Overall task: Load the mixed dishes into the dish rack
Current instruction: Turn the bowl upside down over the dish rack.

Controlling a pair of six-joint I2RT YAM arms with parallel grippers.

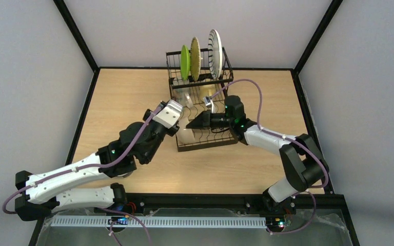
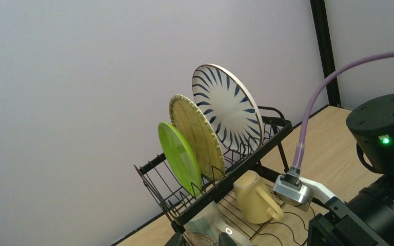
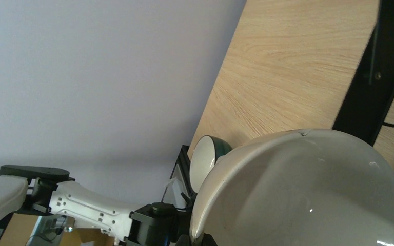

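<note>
Now | left claw part open, empty | right claw, arm outstretched, pinches bowl rim

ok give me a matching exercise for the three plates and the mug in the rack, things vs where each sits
Things:
1 green plate
2 woven bamboo plate
3 blue-striped plate
4 pale yellow mug

Places, as seen in the top view:
A right end of the plate row
B lower tray
C left end of the plate row
D middle of the plate row

Pairs: 1-C, 2-D, 3-A, 4-B
</note>
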